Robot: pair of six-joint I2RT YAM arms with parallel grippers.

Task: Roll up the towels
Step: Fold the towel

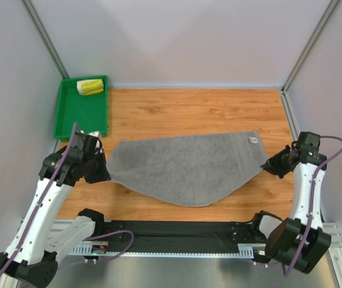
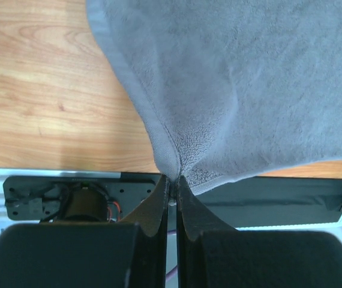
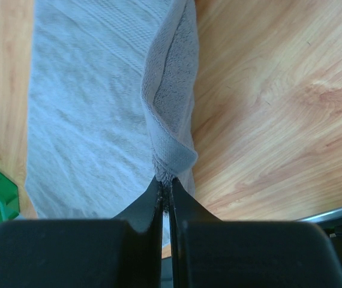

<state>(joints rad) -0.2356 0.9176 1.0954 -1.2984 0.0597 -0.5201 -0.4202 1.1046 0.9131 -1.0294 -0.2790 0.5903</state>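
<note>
L gripper (image 2: 172, 179) & R gripper (image 3: 166, 182) each pinched tight on opp. corners of grey towel (image 1: 189, 168).

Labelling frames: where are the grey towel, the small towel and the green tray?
grey towel (image 1: 189, 168), top view, its middle.
small towel (image 1: 90, 87), top view, its middle.
green tray (image 1: 81, 115), top view, bare floor.

grey towel (image 1: 189, 168) label (image 1: 253, 140) unreadable, small towel (image 1: 90, 87) blurry

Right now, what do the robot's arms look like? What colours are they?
The left arm and right arm match: smooth white shells, black joints, black bases. A thin purple cable loops along each. The left gripper and right gripper each have two flat black fingers narrowing to a tip.
</note>
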